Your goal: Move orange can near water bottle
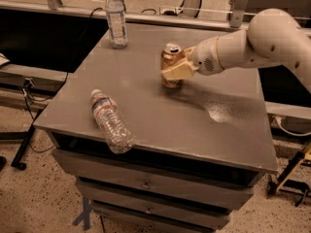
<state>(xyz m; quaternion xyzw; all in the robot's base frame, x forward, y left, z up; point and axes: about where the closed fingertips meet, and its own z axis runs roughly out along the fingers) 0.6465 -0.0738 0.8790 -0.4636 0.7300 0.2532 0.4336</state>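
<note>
Camera view: gripper (177,71) clamped on orange can (170,56), upright, over mid-table (218,140). Water bottle (111,122) lies on its side nr front-left edge, capped, well apart from can. 2nd clear bottle (116,17) stands back-left; contents unclear.

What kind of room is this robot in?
Probably a lab or workshop: there is a grey drawer cabinet, cables beside it, a speckled floor, and a robot gripper holding an orange can at the middle of the cabinet top.
</note>
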